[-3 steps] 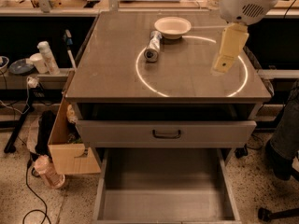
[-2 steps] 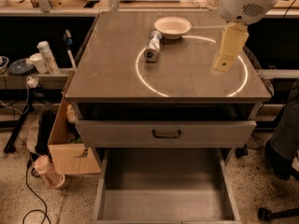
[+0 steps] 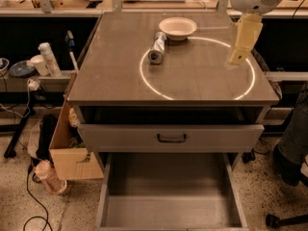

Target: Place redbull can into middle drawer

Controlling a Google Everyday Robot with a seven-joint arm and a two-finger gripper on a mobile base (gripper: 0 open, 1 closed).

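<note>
The redbull can [image 3: 157, 47] is a slim silvery can lying on its side on the cabinet top, just left of the white bowl [image 3: 178, 28]. The middle drawer [image 3: 168, 201] is pulled wide open at the bottom of the view, and its flat grey floor is bare. My gripper [image 3: 236, 59] hangs from the white arm head at the upper right, above the right side of the top. It is well to the right of the can, apart from it, and holds nothing that I can see.
A bright ring of light [image 3: 197, 69] lies on the cabinet top [image 3: 120, 81]. A drawer front with a black handle [image 3: 172, 138] stands slightly open above the middle drawer. A cardboard box [image 3: 67, 143], bottles and cables are on the floor at left.
</note>
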